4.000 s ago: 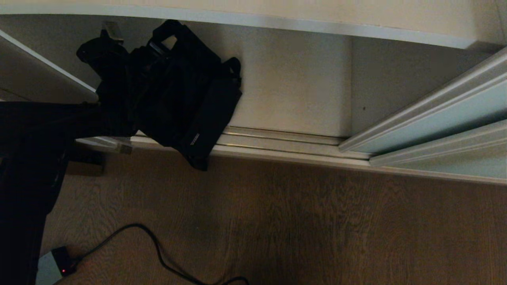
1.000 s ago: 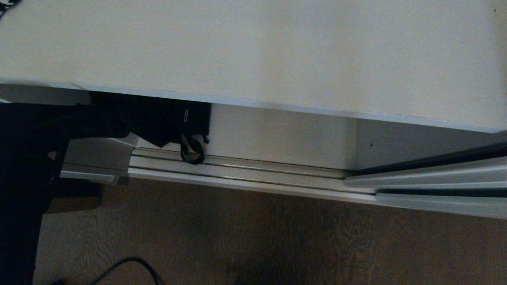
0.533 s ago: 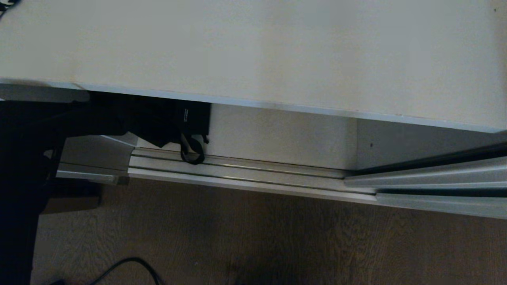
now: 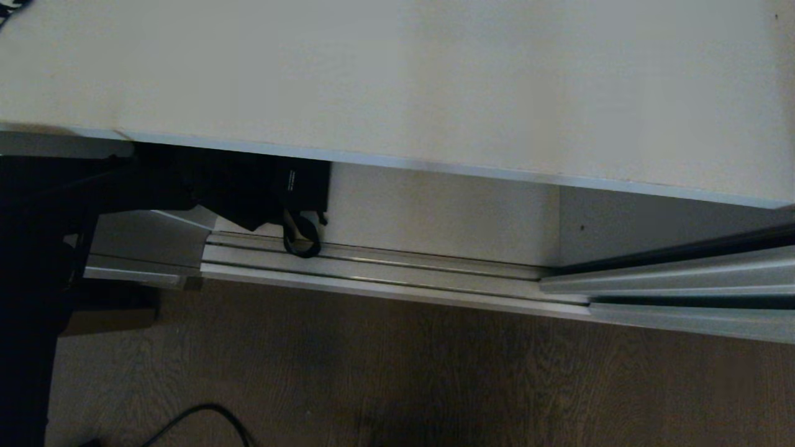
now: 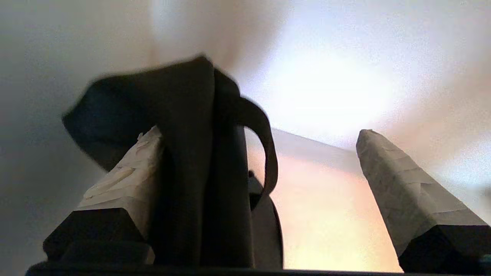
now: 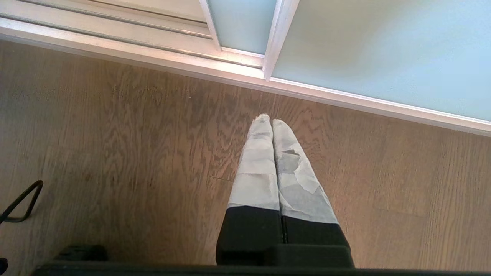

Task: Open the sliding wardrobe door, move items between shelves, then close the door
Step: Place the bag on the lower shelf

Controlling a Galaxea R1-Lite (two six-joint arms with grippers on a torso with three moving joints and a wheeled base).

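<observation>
Under the shelf [image 4: 397, 81], which hides most of the black bag [image 4: 261, 186], the left hand [image 5: 261, 153] gapes wide, fabric draped over one finger; the right hand [image 6: 271, 122] is pressed closed, empty.

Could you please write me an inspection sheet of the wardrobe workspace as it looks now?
Surface: off-white shelf spans the head view.
Job's things: black bag under the shelf, loop hanging onto the door track; sliding door pushed aside.
Clutter: black-and-white item at the shelf's far left corner; dark box on the floor at left.
Grippers: left gripper open, bag strap draped over one finger; right gripper shut, empty, above the floor.
Cables: black cable on the floor.
Surroundings: wood-grain flooring.
</observation>
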